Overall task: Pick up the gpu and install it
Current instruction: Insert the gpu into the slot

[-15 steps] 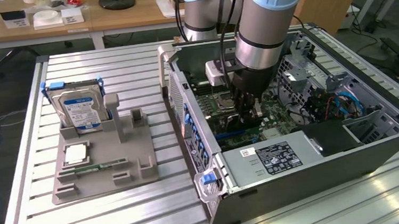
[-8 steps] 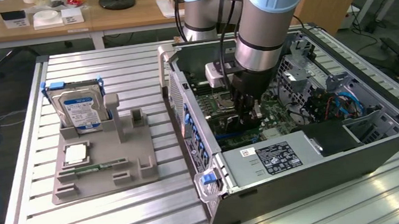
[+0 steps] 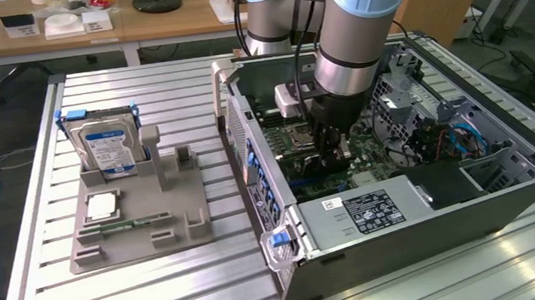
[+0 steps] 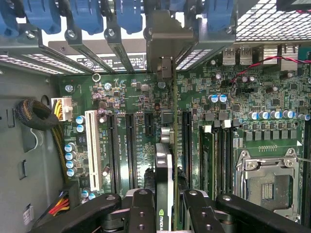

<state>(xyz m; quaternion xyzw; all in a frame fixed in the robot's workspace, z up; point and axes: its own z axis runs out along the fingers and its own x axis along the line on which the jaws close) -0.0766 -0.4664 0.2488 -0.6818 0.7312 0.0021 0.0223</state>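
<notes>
Straight down goes the arm (image 3: pixel 354 36) into the open computer case (image 3: pixel 428 241), its gripper (image 3: pixel 329 145) low over the motherboard (image 4: pixel 121 97). Its two black fingers (image 4: pixel 143 208) stand partly closed, pinching the graphics card (image 4: pixel 164 170) between them. The card is on edge among the long black slots, its metal end toward the row of blue clips (image 4: pixel 87 14). The processor socket (image 4: pixel 267 179) lies beside it, and the power supply (image 3: pixel 368 210) sits at the case's near side. Well apart, on the exterior view's left, a grey holder (image 3: pixel 140 232) carries a hard drive (image 3: pixel 104 145) and a memory stick (image 3: pixel 125 223).
</notes>
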